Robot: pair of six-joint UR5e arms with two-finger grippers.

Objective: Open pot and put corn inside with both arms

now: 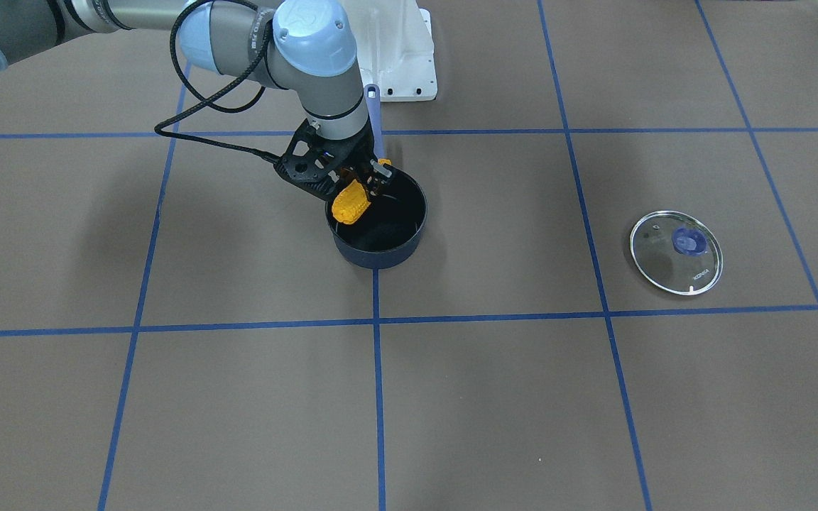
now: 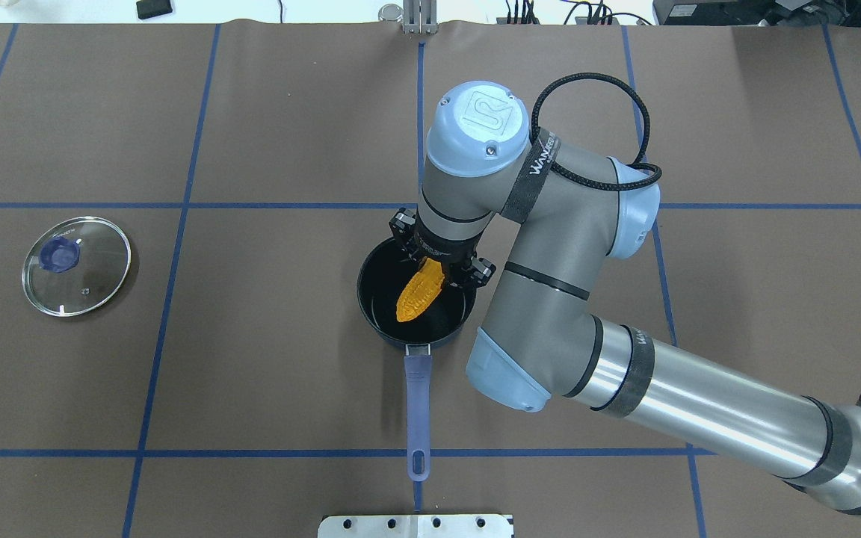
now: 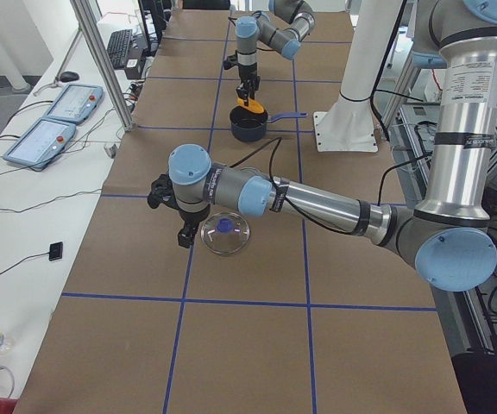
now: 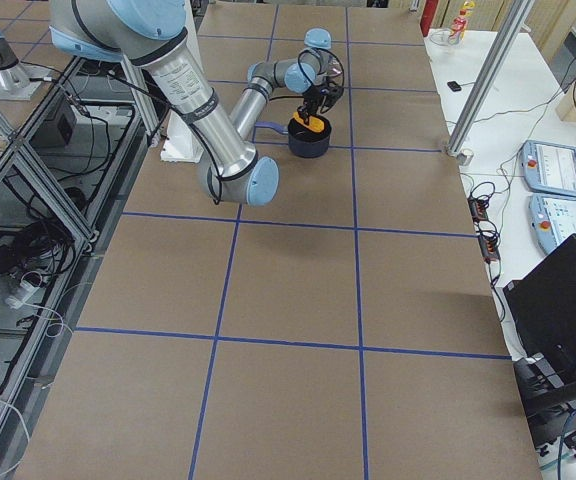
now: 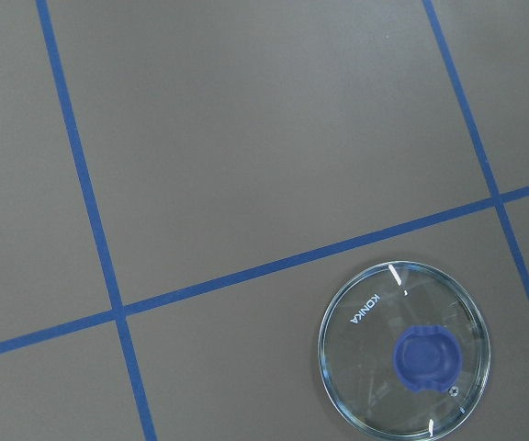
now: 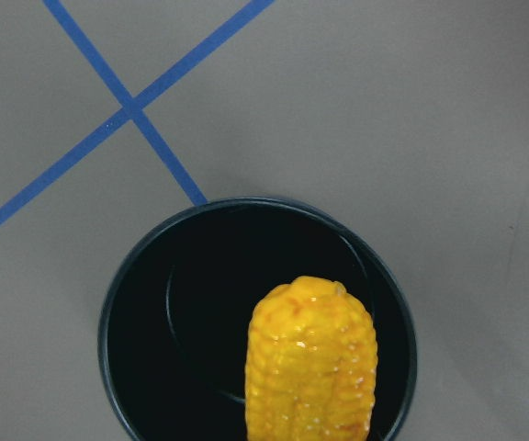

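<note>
The dark blue pot (image 1: 379, 250) stands open at mid-table, its lavender handle (image 2: 417, 396) pointing toward the robot. My right gripper (image 1: 365, 179) is shut around the middle of the orange-yellow corn (image 1: 350, 202) and holds it tilted over the pot's mouth, its lower end inside the rim (image 2: 421, 291). The right wrist view shows the corn (image 6: 310, 367) hanging above the pot's black inside (image 6: 200, 312). My left gripper (image 3: 182, 231) shows only in the exterior left view, hovering beside the glass lid (image 3: 225, 235); I cannot tell whether it is open or shut.
The round glass lid (image 2: 76, 265) with a blue knob lies flat on the table on the robot's left, well apart from the pot, and also shows in the left wrist view (image 5: 404, 358). The white base mount (image 1: 398, 50) stands behind the pot. Blue tape lines grid the brown table.
</note>
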